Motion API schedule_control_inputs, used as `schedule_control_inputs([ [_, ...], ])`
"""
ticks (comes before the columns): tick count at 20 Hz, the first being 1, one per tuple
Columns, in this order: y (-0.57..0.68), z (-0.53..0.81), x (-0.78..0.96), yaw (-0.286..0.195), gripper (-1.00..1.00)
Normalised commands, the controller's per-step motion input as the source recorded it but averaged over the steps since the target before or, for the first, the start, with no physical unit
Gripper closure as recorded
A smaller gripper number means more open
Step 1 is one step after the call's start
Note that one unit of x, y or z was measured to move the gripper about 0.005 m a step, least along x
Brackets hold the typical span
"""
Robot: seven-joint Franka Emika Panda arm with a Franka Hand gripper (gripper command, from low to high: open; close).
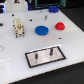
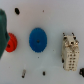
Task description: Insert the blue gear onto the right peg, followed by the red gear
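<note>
The blue gear lies flat on the white table, behind the grey black-bordered plate. The red gear lies on the exterior view's right of it. Two dark pegs stand on the plate; the right peg and its twin are both bare. The wrist view looks down from high up on the blue gear and the red gear. A dark teal shape, seemingly part of my gripper, covers the red gear's edge. The fingers do not show clearly. The gripper is not seen in the exterior view.
A beige blocky object stands on the exterior view's left of the blue gear; it also shows in the wrist view. Small dark spots dot the table. Dark equipment lines the back edge.
</note>
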Motion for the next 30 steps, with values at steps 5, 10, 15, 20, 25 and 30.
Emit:
schedule_control_inputs([
  [5, 0.38, -0.46, -0.65, 0.000, -1.00],
  [10, 0.37, -0.50, -0.62, 0.000, -1.00],
  [15, 0.31, -0.61, -0.47, 0.000, -1.00],
  [20, 0.08, -0.71, -0.38, 0.000, -1.00],
  [25, -0.12, -0.65, -0.37, 0.000, -1.00],
  [30, -0.18, -0.56, -0.35, 0.000, -1.00],
])
